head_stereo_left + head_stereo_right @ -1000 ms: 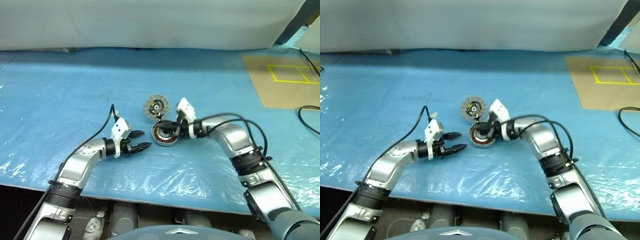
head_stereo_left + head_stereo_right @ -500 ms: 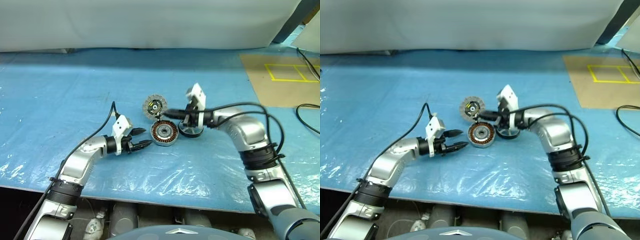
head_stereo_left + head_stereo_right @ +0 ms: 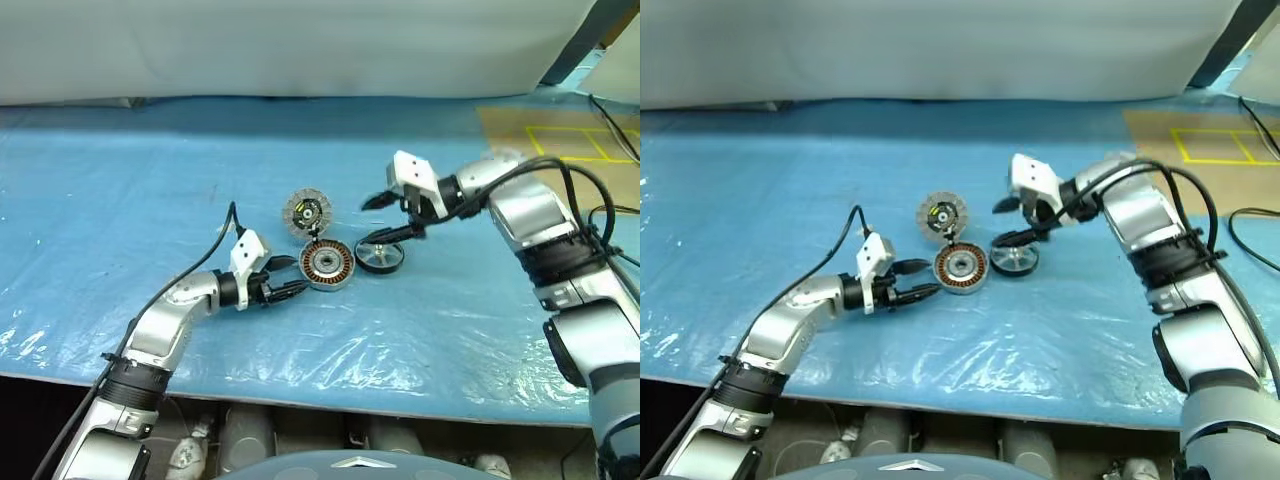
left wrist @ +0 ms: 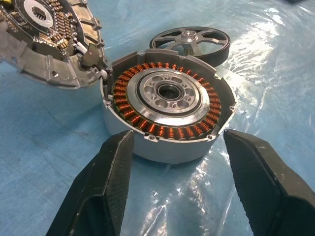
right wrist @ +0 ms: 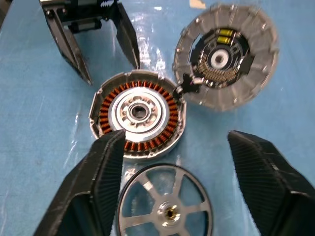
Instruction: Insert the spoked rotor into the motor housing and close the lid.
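Three motor parts lie close together on the blue plastic sheet [image 3: 150,190] that covers the bench. The motor housing [image 3: 328,264] sits flat with its ring of copper windings facing up and a silver metal disc inside it. The lid [image 3: 308,212] is swung open and hangs joined to the housing's far rim, its inner face with a small yellow mark toward the camera. The spoked rotor [image 3: 381,257] lies flat on the sheet just beside the housing, on the robot's right, apart from its rim. The right gripper [image 3: 388,218] hangs above the rotor with its two black fingers spread wide, holding nothing; the lower finger reaches down close to the rotor's edge, though whether it touches cannot be told. The left gripper [image 3: 290,277] is low over the sheet on the housing's other side, its fingers apart and empty, their tips just short of the housing's wall.
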{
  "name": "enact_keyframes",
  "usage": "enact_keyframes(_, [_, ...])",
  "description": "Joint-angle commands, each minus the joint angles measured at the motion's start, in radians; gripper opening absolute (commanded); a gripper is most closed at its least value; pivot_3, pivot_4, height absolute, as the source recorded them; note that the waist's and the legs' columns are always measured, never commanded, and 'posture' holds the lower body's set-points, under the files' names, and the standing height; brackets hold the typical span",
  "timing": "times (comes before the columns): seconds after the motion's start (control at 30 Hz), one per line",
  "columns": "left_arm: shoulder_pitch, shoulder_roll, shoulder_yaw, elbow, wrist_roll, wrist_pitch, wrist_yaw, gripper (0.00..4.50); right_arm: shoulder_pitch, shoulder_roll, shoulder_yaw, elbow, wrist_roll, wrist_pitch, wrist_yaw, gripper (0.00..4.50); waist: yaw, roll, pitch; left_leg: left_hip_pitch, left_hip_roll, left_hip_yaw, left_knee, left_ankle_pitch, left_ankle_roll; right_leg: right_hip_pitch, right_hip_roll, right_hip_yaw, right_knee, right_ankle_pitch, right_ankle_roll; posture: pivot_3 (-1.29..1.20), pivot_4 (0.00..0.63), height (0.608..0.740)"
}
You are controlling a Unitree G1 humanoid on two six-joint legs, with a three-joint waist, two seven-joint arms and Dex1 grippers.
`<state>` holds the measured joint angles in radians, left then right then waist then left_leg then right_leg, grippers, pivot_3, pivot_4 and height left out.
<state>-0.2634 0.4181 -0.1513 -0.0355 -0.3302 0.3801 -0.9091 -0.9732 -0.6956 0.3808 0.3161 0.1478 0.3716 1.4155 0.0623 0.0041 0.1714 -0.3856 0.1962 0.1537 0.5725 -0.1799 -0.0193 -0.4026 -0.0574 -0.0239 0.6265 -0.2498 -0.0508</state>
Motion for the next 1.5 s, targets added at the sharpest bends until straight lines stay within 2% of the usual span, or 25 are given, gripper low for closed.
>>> enact_keyframes(0.03, [0.021, -0.004, 0.007, -0.069, -0.017, 0.020, 0.021, 3.05, -0.070, 0.012, 0.037, 0.095, -0.064, -0.089, 0.077, 3.43, 0.003, 0.000, 0.000, 0.000, 0.000, 0.000, 0.001, 0.000, 0.000, 0.000, 0.000, 0.000, 0.000, 0.000, 0.000, 0.00, 0.150, 0.740])
enact_keyframes(0.23, [0.048, -0.015, -0.010, -0.107, -0.008, 0.033, 0.045, 3.05, -0.092, 0.008, 0.143, 0.282, -0.261, -0.312, 0.081, 3.43, 0.009, 0.000, 0.000, -0.003, 0.001, 0.004, 0.003, 0.000, 0.001, 0.000, 0.000, -0.002, 0.000, 0.000, 0.000, 0.00, 0.150, 0.740])
enact_keyframes(0.3, [0.055, -0.019, -0.012, -0.112, -0.009, 0.035, 0.052, 3.05, -0.081, -0.005, 0.158, 0.311, -0.310, -0.456, 0.055, 3.43, 0.007, 0.000, 0.000, -0.004, 0.001, 0.004, 0.004, 0.000, 0.001, -0.001, 0.000, -0.002, 0.000, 0.000, 0.000, 0.00, 0.150, 0.740])
enact_keyframes(0.47, [0.065, -0.016, -0.014, -0.101, -0.004, 0.023, 0.048, 3.05, -0.101, 0.007, 0.135, 0.374, -0.327, -0.575, 0.084, 3.43, 0.005, 0.000, 0.000, -0.004, 0.003, 0.005, 0.004, 0.000, 0.002, -0.002, 0.000, -0.002, 0.001, 0.000, 0.000, 0.00, 0.150, 0.740])
enact_keyframes(1.0, [0.075, -0.023, -0.036, -0.057, 0.020, -0.025, 0.035, 3.05, -0.110, 0.086, 0.130, 0.473, -0.403, -0.694, 0.030, 3.43, 0.005, 0.000, 0.000, -0.003, 0.003, 0.006, 0.009, 0.000, 0.002, -0.004, 0.000, -0.001, 0.012, -0.001, -0.003, 0.00, 0.150, 0.740])
enact_keyframes(1.4, [0.066, -0.018, -0.030, -0.058, 0.017, -0.017, 0.036, 3.05, -0.080, 0.093, 0.122, 0.410, -0.384, -0.688, 0.099, 3.43, 0.005, 0.000, 0.000, -0.003, 0.003, 0.006, 0.009, 0.000, 0.002, -0.005, 0.000, -0.001, 0.012, -0.001, -0.003, 0.00, 0.150, 0.740])
enact_keyframes(1.5, [0.068, -0.016, -0.030, -0.048, 0.020, -0.023, 0.033, 3.05, -0.077, 0.093, 0.119, 0.408, -0.386, -0.681, 0.099, 2.55, 0.005, 0.000, 0.000, -0.003, 0.003, 0.006, 0.009, 0.000, 0.002, -0.005, 0.000, 0.000, 0.012, -0.001, -0.003, 0.00, 0.150, 0.740])
